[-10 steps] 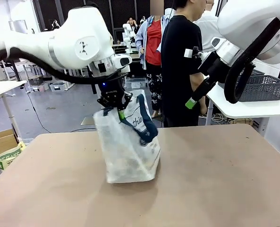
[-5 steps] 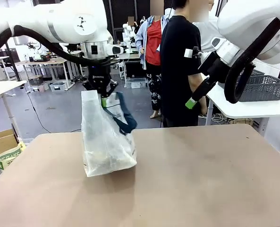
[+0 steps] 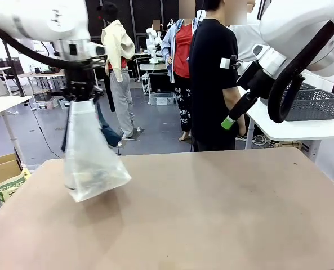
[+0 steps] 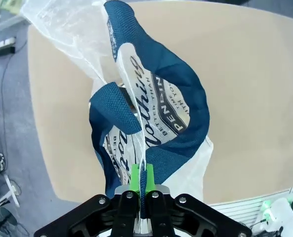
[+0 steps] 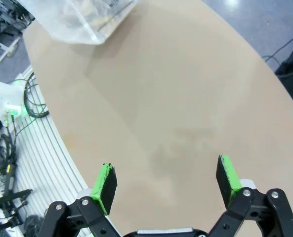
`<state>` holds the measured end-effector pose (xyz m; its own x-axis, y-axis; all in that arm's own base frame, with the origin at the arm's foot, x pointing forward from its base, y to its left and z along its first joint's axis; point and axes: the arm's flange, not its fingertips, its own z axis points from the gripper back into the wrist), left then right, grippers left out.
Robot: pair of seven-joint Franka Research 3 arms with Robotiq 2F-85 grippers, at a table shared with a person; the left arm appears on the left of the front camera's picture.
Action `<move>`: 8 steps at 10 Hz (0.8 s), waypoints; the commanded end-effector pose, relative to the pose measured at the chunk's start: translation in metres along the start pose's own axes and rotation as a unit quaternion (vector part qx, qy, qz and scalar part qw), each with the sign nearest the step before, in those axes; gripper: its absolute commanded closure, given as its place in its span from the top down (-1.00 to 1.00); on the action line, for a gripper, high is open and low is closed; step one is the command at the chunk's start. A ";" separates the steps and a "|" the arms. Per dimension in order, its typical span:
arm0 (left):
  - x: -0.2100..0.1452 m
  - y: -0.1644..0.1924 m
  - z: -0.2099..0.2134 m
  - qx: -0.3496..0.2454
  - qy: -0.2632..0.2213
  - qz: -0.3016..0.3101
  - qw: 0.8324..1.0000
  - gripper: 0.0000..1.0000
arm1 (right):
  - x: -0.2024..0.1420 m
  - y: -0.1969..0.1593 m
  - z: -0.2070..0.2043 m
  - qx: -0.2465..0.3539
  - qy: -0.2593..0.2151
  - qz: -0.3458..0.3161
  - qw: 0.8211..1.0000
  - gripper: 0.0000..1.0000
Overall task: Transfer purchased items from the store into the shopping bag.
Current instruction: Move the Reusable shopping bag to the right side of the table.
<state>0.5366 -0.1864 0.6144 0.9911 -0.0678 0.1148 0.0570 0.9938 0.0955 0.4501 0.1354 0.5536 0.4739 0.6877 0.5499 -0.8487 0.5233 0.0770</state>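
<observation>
above the table point(image 3: 223, 214), items inside shopping bag point(image 3: 88, 163)

Grey floor point(image 3: 71, 126) stretches back, white tables point(image 3: 302, 128) either side, dark wall panels point(image 3: 138, 14) behind, cardboard box point(image 3: 2, 169) low left.

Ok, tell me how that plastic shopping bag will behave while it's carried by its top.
Likely floppy: the shopping bag hangs pinched to a narrow top under the left gripper, bulging low. Probably bottom-heavy, as contents sit in its base. It may swing, hanging tilted off the table.
</observation>
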 end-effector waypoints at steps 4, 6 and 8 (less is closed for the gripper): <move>-0.055 0.097 -0.023 0.044 -0.080 0.016 0.996 -1.00 | 0.001 0.000 -0.001 0.002 0.001 -0.009 1.000 1.00; -0.066 0.130 -0.034 0.059 -0.099 -0.003 0.993 -1.00 | 0.001 0.000 -0.001 0.002 0.001 -0.009 1.000 1.00; -0.082 0.150 -0.039 0.054 -0.087 -0.024 0.994 -1.00 | 0.001 0.000 -0.001 0.002 0.001 -0.009 1.000 1.00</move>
<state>0.4817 -0.0360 0.5733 0.9627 -0.0961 0.2528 0.0451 0.9787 0.2003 0.4500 0.1356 0.5536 0.4736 0.6880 0.5498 -0.8489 0.5230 0.0768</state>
